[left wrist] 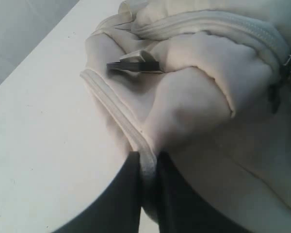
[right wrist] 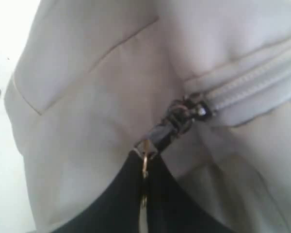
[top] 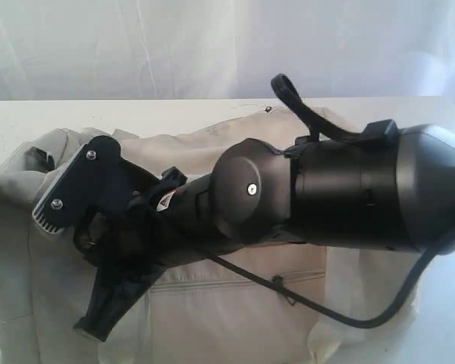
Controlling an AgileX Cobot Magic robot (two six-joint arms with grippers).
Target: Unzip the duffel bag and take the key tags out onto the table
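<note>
fingers (left wrist: pixel 121 201) pinching duffel bag (left wrist: pixel 194 97) seam, white table (left wrist: pixel 43 145)

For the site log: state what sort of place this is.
Probably a robotics lab or test bench, not a home: a bare white table, a white draped backdrop behind it, and a black robot arm working over a lone bag.

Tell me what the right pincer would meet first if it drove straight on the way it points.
The right pincer, shut on the zipper pull, would likely run into the zipper slider, then the duffel bag fabric; depth is unclear.
</note>
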